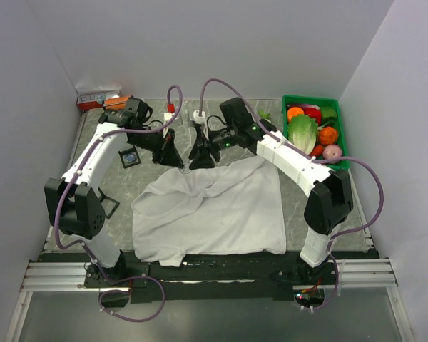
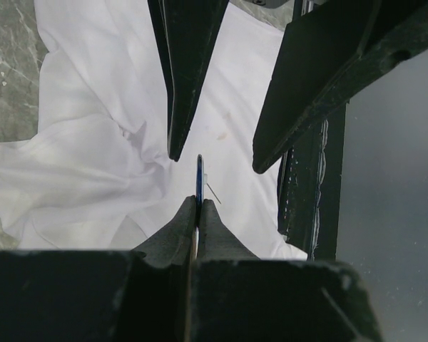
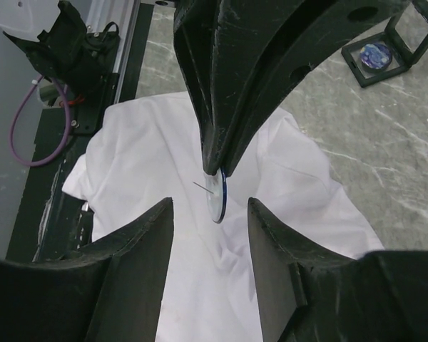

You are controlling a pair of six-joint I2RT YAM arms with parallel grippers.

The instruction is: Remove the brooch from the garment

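The small round dark-blue disc brooch (image 2: 199,174) is gripped edge-on in the closed left hand (image 2: 198,206) and held above the large white cloth T-shirt garment (image 1: 214,214) spread on the grey marbled worktop (image 3: 385,157). Its thin pin appears clear of the cloth. The right hand (image 3: 210,206) is open, one finger at each side of the brooch without contact. Extraction is judged essentially complete, and the next move calls for the right hand to close in on the brooch while the left holds it still, with the pin kept off the cloth.
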